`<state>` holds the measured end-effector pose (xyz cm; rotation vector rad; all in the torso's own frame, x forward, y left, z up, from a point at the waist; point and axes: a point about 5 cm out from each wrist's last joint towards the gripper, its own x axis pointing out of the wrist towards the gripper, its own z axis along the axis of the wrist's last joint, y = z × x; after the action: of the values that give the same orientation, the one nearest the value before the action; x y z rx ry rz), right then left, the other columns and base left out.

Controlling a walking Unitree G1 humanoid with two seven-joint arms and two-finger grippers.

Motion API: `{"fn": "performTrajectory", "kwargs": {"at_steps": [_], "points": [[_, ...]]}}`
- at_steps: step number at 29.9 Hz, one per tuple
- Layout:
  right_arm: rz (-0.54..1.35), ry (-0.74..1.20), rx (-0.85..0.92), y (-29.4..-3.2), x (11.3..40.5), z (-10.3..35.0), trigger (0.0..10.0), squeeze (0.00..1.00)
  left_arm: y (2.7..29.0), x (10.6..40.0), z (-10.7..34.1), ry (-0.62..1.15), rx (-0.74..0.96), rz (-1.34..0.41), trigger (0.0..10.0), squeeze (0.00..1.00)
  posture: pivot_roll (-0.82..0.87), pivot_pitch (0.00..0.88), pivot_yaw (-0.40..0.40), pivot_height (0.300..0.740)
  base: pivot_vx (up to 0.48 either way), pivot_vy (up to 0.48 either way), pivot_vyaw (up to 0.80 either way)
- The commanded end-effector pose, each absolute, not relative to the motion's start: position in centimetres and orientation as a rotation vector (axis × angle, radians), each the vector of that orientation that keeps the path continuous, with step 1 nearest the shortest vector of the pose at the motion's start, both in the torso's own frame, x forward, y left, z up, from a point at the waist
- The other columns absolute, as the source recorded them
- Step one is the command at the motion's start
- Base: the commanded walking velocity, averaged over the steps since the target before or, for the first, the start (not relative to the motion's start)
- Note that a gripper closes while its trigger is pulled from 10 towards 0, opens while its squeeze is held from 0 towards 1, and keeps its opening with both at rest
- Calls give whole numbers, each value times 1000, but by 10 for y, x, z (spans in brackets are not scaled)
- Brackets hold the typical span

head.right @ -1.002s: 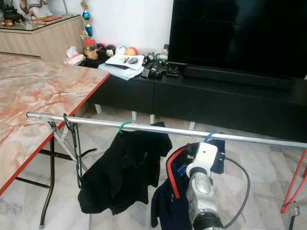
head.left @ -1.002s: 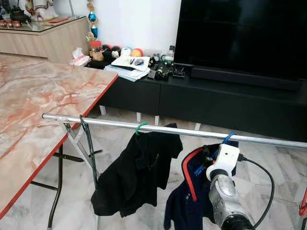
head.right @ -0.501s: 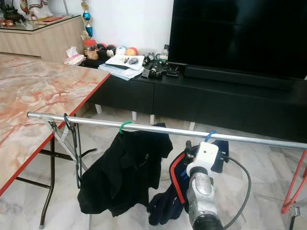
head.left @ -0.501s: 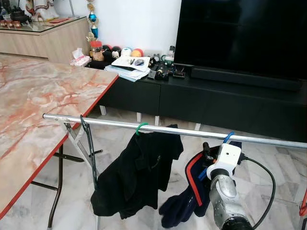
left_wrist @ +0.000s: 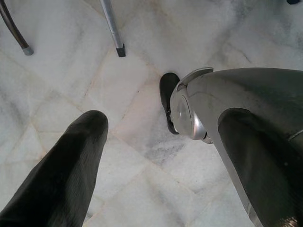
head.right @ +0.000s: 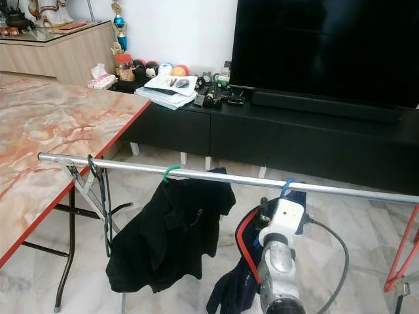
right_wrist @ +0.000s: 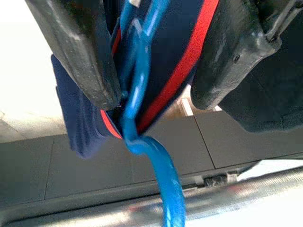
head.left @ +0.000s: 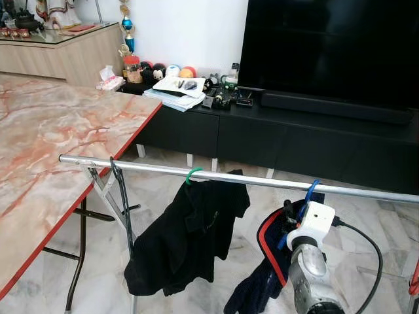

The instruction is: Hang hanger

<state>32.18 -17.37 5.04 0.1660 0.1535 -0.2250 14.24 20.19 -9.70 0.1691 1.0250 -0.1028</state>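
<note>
Blue plastic shows close up in the right wrist view: the hanger [right_wrist: 142,142] runs between the two black fingers [right_wrist: 80,52] of the right gripper [right_wrist: 151,101], one finger touching its stem and the other standing a little off, so the jaws are parted around it, and its hook curves onto the silver rail [right_wrist: 227,194]. From the head views that grip is hidden behind the white wrist; there the hanger's hook sits over the rail [head.left: 229,177] towards its right end, with a navy garment with red trim [head.left: 272,261] hanging below it. The left wrist view shows the left gripper [left_wrist: 161,156] hanging idle over the pale marble floor [left_wrist: 132,61], jaws wide apart, beside the robot's own leg. Further left on the rail a green hanger [head.left: 192,174] carries a black garment [head.left: 186,239], and a dark empty hanger [head.left: 121,196] hangs near the rail's left end. A red-edged marble table [head.left: 59,144] stands at the left; a black TV cabinet [head.left: 281,137] and a large dark screen [head.left: 327,49] stand behind.
</note>
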Motion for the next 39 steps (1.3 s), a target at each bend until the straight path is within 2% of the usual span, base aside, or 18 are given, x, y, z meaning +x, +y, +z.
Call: {"fn": "performTrajectory", "kwargs": {"at_steps": [1, 30, 39], "points": [[-213, 170, 178, -171, 322, 49, 10000, 0, 189, 133, -102, 1064, 157, -176, 10000, 0, 201, 3, -12, 740, 0, 0, 0], [-84, 307, 182, -165, 335, 46, 10000, 0, 190, 134, -102, 1061, 162, -179, 10000, 0, 214, 0, -7, 740, 0, 0, 0], [-155, 325, 140, -184, 336, 47, 10000, 0, 190, 133, -102, 1063, 164, -179, 10000, 0, 220, 0, -5, 740, 0, 0, 0]]}}
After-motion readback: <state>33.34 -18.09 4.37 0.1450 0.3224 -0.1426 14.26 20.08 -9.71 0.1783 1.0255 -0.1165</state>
